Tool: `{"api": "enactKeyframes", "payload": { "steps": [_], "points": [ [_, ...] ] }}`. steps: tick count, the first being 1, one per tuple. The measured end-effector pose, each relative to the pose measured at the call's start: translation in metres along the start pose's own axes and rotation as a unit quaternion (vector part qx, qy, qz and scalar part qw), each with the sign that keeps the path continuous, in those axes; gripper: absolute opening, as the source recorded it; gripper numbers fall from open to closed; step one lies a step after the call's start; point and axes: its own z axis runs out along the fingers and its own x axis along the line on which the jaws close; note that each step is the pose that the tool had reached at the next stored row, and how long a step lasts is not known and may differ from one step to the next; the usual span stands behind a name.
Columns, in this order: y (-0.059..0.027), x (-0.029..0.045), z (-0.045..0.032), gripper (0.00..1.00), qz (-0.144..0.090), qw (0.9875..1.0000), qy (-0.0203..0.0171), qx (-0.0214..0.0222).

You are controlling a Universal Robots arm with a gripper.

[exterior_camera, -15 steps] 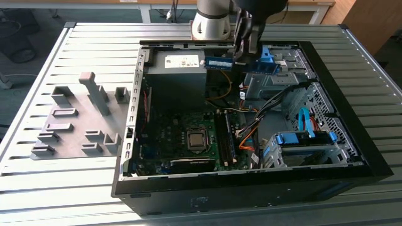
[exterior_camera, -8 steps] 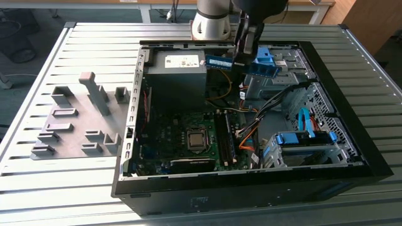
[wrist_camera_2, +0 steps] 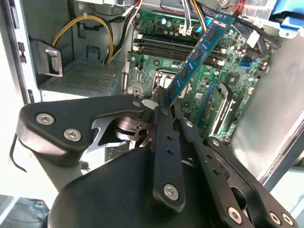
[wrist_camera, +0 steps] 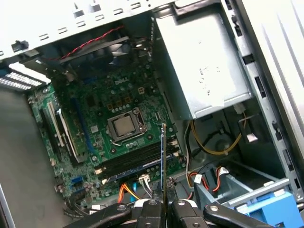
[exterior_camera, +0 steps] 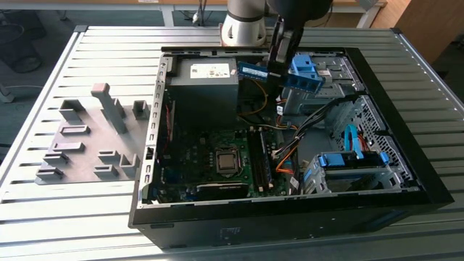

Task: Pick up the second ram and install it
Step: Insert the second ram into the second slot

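Note:
The second ram is a thin blue-green stick held in the air above the open computer case, over its far end near the power supply. My gripper is shut on the middle of the stick. In the second wrist view the ram slants away from the gripper over the green motherboard. The first wrist view shows the ram edge-on, rising from the gripper above the dark memory slots. The memory slots lie beside the processor socket.
A grey power supply fills the case's far corner. Blue drive cages and loose cables crowd the exterior view's right side. Grey plastic fixture blocks stand on the slatted table at the exterior view's left of the case.

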Motion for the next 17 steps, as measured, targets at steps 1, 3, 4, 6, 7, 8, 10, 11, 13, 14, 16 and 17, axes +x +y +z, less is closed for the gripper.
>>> {"api": "enactKeyframes", "payload": {
  "steps": [1, 3, 4, 6, 7, 8, 10, 11, 13, 14, 16, 17],
  "points": [
    [0.0000, 0.0000, 0.0002, 0.14, 0.007, 1.0000, -0.0003, 0.0003],
    [0.0000, 0.0000, 0.0007, 0.14, 0.021, 0.9998, -0.0010, 0.0008],
    [-0.0001, 0.0000, 0.0010, 0.14, 0.028, 0.9996, -0.0014, 0.0010],
    [-0.0001, 0.0001, 0.0015, 0.14, 0.043, 0.9991, -0.0020, 0.0016],
    [-0.0001, 0.0001, 0.0018, 0.14, 0.050, 0.9987, -0.0024, 0.0018],
    [-0.0001, 0.0001, 0.0020, 0.14, 0.058, 0.9983, -0.0028, 0.0020],
    [-0.0001, 0.0001, 0.0025, 0.14, 0.072, 0.9974, -0.0035, 0.0026],
    [-0.0001, 0.0001, 0.0028, 0.14, 0.080, 0.9968, -0.0039, 0.0028],
    [-0.0002, 0.0001, 0.0033, 0.14, 0.094, 0.9956, -0.0046, 0.0033],
    [-0.0002, 0.0001, 0.0035, 0.14, 0.101, 0.9949, -0.0049, 0.0036],
    [-0.0002, 0.0001, 0.0039, 0.14, 0.114, 0.9935, -0.0055, 0.0041],
    [-0.0002, 0.0002, 0.0042, 0.14, 0.120, 0.9927, -0.0059, 0.0043]
  ]
}}
